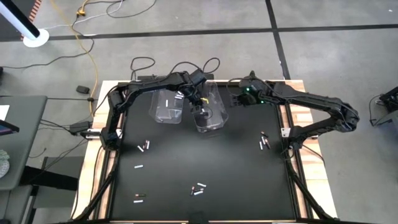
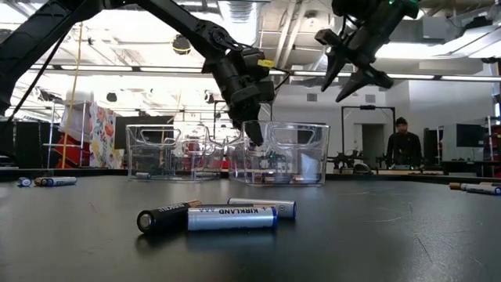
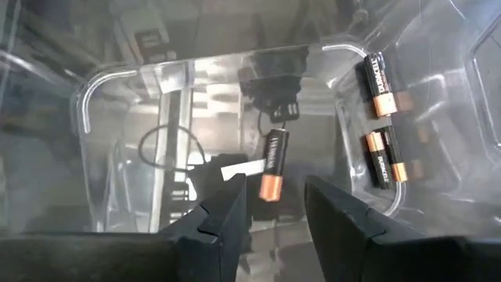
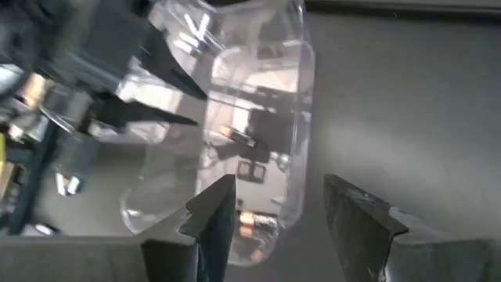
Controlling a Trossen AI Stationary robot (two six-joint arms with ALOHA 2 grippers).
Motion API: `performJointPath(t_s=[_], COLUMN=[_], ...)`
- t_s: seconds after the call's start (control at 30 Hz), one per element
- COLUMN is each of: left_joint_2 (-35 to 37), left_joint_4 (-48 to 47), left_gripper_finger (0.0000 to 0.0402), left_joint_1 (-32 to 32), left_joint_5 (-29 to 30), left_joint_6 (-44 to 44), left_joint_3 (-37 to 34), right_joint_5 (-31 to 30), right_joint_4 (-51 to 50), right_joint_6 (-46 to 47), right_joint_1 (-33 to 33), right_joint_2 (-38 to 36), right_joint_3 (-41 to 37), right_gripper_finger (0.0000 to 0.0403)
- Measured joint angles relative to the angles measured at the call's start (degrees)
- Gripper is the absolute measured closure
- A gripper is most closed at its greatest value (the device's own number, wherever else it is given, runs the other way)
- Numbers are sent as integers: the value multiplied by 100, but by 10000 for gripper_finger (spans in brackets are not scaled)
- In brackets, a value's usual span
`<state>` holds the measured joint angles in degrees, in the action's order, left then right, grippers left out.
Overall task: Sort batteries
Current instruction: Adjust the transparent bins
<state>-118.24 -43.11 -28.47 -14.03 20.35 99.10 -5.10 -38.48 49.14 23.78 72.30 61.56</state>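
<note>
**Drop battery into right bin**

L gripper (image 3: 270, 207) sits over the right bin (image 1: 219, 115), near table's far edge; jaws apart, dark copper-tipped battery (image 3: 271, 164) falling free between them. Best practice: hold till it lands, lift straight up, avoid walls.

R gripper (image 2: 351, 72) hovers nearby, jaws apart, empty.

Right bin: dark batteries. Left bin (image 1: 166, 106): contents unclear. Loose batteries (image 1: 143, 147) on table.

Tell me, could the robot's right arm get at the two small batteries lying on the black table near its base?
Probably yes. The right gripper hangs open beside the clear plastic bin, and the two batteries lie in the open on the black table, with other batteries right beside them.
</note>
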Motion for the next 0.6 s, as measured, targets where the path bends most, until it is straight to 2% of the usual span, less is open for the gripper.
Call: performJointPath(t_s=[0.2, 0.33, 0.47, 0.6], left_joint_2=[83, 598, 1458, 2515], left_joint_4=[-691, -717, -387, 242], left_gripper_finger=[275, 276, 277, 277], left_joint_1=[-61, -262, -577, -852], left_joint_5=[142, 143, 146, 314], left_joint_6=[-84, -324, -765, -1374], left_joint_3=[552, 517, -95, -1207], right_joint_5=[-258, -548, -978, -1399], right_joint_4=[-747, -1482, -2126, -2593], right_joint_6=[-15, 64, 399, 779], right_joint_1=[-206, -529, -1089, -1749], right_joint_2=[-1, -26, -75, -112], right_joint_3=[0, -2, -2, -4], right_gripper_finger=[195, 195, 195, 196])
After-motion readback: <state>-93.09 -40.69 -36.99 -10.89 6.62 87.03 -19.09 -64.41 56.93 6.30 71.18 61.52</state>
